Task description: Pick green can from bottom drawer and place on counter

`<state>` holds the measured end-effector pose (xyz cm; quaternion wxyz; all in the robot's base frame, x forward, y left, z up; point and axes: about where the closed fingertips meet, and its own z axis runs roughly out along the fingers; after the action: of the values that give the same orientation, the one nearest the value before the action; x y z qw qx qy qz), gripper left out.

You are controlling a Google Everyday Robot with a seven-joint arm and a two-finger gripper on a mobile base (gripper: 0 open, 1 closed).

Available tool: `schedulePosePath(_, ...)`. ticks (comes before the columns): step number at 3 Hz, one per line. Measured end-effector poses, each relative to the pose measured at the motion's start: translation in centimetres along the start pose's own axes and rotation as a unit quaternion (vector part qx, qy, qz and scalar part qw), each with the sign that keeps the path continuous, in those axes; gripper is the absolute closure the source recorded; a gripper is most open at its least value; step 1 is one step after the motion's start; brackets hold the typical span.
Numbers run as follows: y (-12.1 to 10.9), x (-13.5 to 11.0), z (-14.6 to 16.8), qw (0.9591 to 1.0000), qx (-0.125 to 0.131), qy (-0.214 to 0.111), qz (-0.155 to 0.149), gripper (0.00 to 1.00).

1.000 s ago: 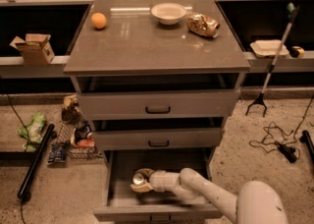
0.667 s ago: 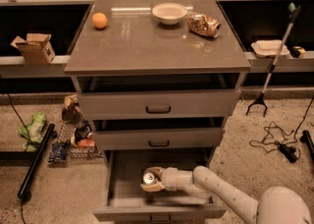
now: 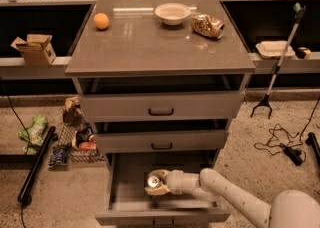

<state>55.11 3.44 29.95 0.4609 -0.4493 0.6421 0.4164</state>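
Note:
The green can [image 3: 152, 179] shows its silver lid inside the open bottom drawer [image 3: 129, 187], near the drawer's middle. My gripper [image 3: 156, 186] reaches in from the lower right on a white arm, and its beige fingers [image 3: 159, 190] are closed around the can's body. The can is tilted, with the lid facing up and left. It sits low in the drawer, and whether it is touching the floor I cannot tell. The grey-brown counter [image 3: 150, 47] tops the cabinet above.
On the counter stand an orange ball [image 3: 101, 20], a white bowl [image 3: 172, 13] and a crushed gold-brown can [image 3: 207, 25]. Two shallower drawers [image 3: 161, 106] overhang the bottom one. Packets lie on the floor at left [image 3: 75, 132]. A grabber tool [image 3: 280, 62] and cables [image 3: 285, 144] are at right.
The gripper and can have shifted slightly to the right inside the bottom drawer. The arm's forearm has drawn back toward the lower right.

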Motion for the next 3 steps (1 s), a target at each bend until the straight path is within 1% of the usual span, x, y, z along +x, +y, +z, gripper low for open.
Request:
schedulePosePath(1, 1.5, -5.5, -4.6, 1.0, -0.004, -0.001, 0.003, 1.0)
schedulePosePath(2, 1.5, -5.7, -4.8, 1.0, -0.003, -0.001, 0.001, 1.0)
schedulePosePath(3, 1.2, -7.5, -5.1, 0.9999, -0.015, -0.005, 0.0, 1.0)
